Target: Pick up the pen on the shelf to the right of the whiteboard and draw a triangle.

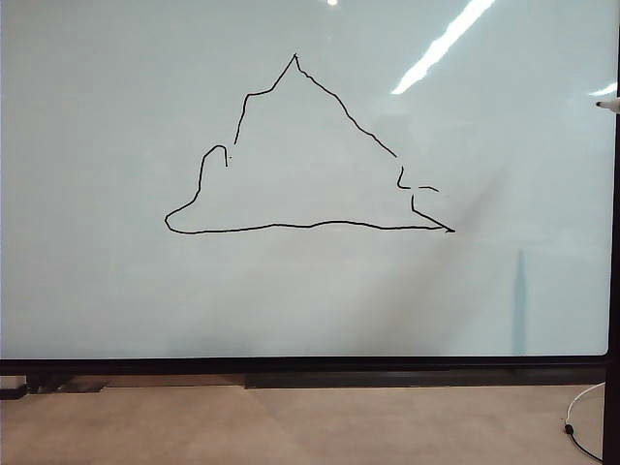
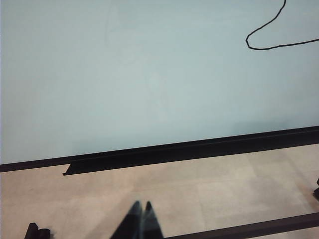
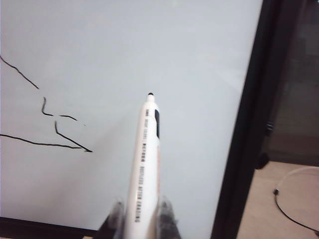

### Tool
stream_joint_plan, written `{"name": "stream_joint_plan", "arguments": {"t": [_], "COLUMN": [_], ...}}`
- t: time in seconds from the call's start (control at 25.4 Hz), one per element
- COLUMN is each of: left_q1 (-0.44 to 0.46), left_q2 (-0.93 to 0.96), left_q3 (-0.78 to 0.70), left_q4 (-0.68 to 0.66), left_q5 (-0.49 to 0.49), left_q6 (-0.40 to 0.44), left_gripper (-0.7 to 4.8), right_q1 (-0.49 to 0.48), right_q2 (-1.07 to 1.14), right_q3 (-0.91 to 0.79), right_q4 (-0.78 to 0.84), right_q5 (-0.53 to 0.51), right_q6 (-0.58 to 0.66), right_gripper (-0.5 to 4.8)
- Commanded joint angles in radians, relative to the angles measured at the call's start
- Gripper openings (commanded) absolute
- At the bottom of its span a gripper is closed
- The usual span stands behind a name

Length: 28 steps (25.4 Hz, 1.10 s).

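Pen (image 3: 145,169) is held in the right gripper (image 3: 141,215), jaws clamped on the lower barrel, black tip pointing at the whiteboard (image 3: 149,50) but off its surface, apart from the drawn line. In the exterior view only the pen tip (image 1: 607,105) is seen, poking in at the whiteboard's (image 1: 116,194) right edge, upper part, well to the right of the triangle (image 1: 295,155).

Triangle is drawn in black on the whiteboard, centre-left: peak near the board's top, wobbly flat base, stepped left side. Right side is broken near its lower end, with small gaps and a short loose dash. Its lower right corner (image 3: 75,144) is seen in the right wrist view, left of the pen; its lower left corner (image 2: 259,42) shows in the left wrist view.

Left gripper (image 2: 141,211) is parked low, below the whiteboard's bottom frame and below-left of the triangle, over the pale floor (image 2: 224,189); fingertips pressed together, nothing held.

A thin cable (image 1: 581,426) lies on the floor below the whiteboard's right bottom corner
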Motion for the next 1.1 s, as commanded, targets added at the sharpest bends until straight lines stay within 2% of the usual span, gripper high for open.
{"name": "stream_joint_plan", "arguments": {"t": [0.04,0.51,0.75,0.98,1.1], "left_q1": [0.0,0.0,0.0,0.0,0.0], "left_q2": [0.0,0.0,0.002,0.0,0.0], "left_q3": [0.003,0.003,0.003,0.003,0.003], "left_q4": [0.009,0.009,0.008,0.009,0.009], "left_q5": [0.003,0.003,-0.002,-0.001,-0.001], "left_q6": [0.001,0.001,0.001,0.001,0.001], "left_gripper": [-0.05,-0.05,-0.05,-0.05,-0.05], "right_q1": [0.0,0.005,0.09,0.302,0.376], "right_q2": [-0.133,-0.731,-0.724,-0.726,-0.726], "right_q3": [-0.007,-0.007,-0.008,-0.007,-0.007], "right_q4": [-0.182,-0.799,-0.816,-0.816,-0.814], "right_q5": [0.022,0.143,0.188,0.418,0.505], "right_q6": [-0.021,-0.035,-0.033,-0.093,-0.129], "right_gripper": [-0.09,-0.09,-0.09,-0.09,-0.09]}}
